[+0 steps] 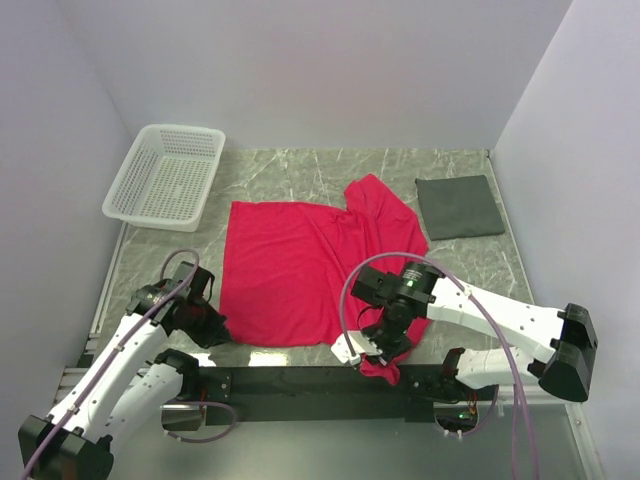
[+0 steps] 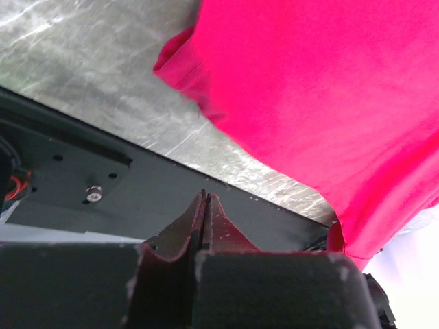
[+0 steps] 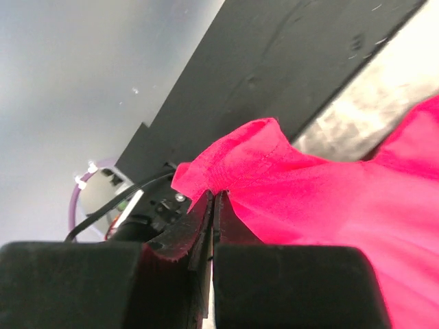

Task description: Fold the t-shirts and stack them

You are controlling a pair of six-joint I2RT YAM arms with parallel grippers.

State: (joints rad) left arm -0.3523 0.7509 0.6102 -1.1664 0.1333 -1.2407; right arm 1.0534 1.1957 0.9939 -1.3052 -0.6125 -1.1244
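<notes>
The crimson t-shirt lies spread on the marble table, one sleeve reaching to the back right. My right gripper is shut on the shirt's front right corner and holds that bunched fabric over the black rail at the table's near edge. In the right wrist view the jaws pinch the hemmed edge of the shirt. My left gripper is just left of the shirt's front left corner. In the left wrist view its jaws are shut with nothing between them, and the shirt lies beyond them.
A white mesh basket stands at the back left. A folded dark grey cloth lies at the back right. The black rail runs along the near edge, between the arm bases. White walls close in the table on three sides.
</notes>
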